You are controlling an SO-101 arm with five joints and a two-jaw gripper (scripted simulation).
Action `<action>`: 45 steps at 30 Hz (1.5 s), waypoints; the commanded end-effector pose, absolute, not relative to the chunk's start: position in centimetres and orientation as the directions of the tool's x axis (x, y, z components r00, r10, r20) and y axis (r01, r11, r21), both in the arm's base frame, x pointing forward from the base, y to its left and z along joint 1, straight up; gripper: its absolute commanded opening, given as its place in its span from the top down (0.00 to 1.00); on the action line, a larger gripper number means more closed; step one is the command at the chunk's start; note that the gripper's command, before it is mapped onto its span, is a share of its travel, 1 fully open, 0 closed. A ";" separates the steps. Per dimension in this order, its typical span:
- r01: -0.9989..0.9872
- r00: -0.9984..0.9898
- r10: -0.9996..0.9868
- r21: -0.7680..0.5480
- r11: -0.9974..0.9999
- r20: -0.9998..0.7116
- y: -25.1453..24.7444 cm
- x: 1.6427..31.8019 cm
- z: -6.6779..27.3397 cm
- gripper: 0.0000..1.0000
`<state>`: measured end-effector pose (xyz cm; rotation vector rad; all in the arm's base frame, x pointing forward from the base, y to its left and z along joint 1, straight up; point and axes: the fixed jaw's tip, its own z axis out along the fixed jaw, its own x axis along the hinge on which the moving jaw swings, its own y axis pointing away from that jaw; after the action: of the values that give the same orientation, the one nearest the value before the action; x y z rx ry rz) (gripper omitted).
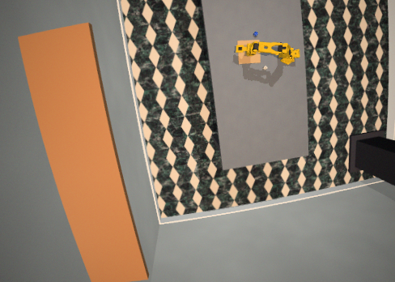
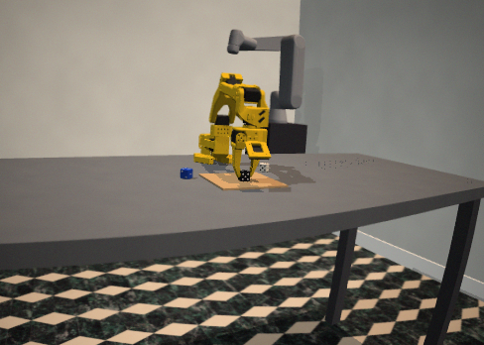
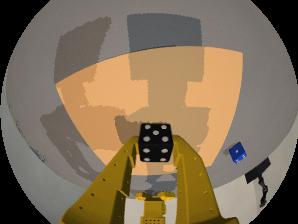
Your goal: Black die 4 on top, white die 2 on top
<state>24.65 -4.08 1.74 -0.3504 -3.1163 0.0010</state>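
The gripper is shut on the black die, which sits between the fingertips low over the orange mat. In the wrist view the die shows five pips on its larger visible face and four on the face below. Whether it touches the mat I cannot tell. The white die is on the table beside the mat, off it; its top is too small to read. The blue die rests on the table beyond the opposite side, one pip up.
The grey table carries the mat and the dice. The yellow arm reaches across the mat from its base. A grey arm on a black block stands behind the table. The yellow arm casts shadows over the mat and around the white die.
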 end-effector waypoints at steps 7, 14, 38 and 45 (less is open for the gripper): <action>0.226 -0.974 0.226 0.001 0.974 -0.032 -4.4 25.0 2.3 1.00; 0.226 -0.974 0.226 0.001 0.974 -0.032 -4.4 25.0 2.3 0.99; 0.226 -0.974 0.226 0.001 0.974 -0.032 -4.4 25.0 2.3 0.84; 0.226 -0.974 0.226 0.001 0.974 -0.032 -4.4 25.0 2.3 0.79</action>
<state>24.66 -4.08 1.69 -0.3504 -3.1167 0.0010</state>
